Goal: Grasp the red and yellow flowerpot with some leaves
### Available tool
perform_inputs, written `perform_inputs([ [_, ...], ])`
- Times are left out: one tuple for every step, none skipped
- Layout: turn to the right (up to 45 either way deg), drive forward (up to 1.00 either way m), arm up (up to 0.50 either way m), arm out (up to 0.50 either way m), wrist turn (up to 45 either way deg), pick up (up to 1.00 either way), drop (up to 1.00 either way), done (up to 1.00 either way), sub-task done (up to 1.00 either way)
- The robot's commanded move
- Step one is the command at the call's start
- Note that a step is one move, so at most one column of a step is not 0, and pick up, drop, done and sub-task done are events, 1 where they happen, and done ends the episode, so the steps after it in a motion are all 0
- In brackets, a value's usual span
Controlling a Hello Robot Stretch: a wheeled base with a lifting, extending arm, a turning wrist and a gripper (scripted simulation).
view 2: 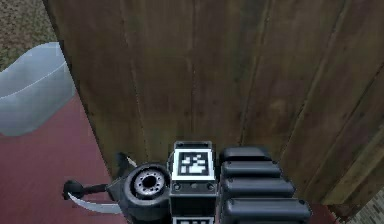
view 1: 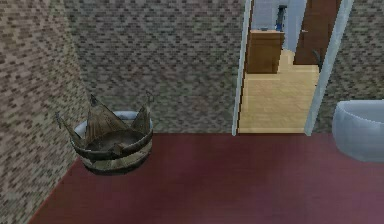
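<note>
Fingers (view 2: 92, 187) sit low in the arm side view, at the bottom edge, left of the dark round wrist body (view 2: 147, 184) and the white marker square (view 2: 196, 165). Apart or together: cannot tell. Behind their tips is only bare dark red floor (view 2: 50, 160), so they hold nothing. Right of the marker are the arm's ridged black segments (view 2: 262, 190). Just beyond arm and fingers stands a tall face of dark wooden planks (view 2: 230, 80). A pale rounded basin (view 2: 30, 90) is at that view's left, on the red floor, well apart from the fingers.

In the forward view, a pale rounded basin is at the right edge too. A dark banded tub (view 1: 117, 150) stands on the red floor in the left corner, against the speckled wall (view 1: 150, 60). Brown pointed pieces stick up out of it. It reads brown and grey, so I'm not calling it the pot. An open doorway (view 1: 280, 100) is right of middle, with a light wood floor beyond it and a wooden cabinet (view 1: 265, 52) farther in.

Red and yellow flowerpot: cannot tell where it lies relative to the fingers.
</note>
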Motion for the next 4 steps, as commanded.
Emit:
perform_inputs([
  [0.0,0.0,0.0,0.0,45.0,0.0,0.0,0.0,0.0],
  [0.0,0.0,0.0,0.0,3.0,0.0,0.0,0.0,0.0],
  [0.0,0.0,0.0,0.0,30.0,0.0,0.0,0.0,0.0],
  [0.0,0.0,-0.5,0.0,0.0,0.0,0.0,0.0,0.0],
])
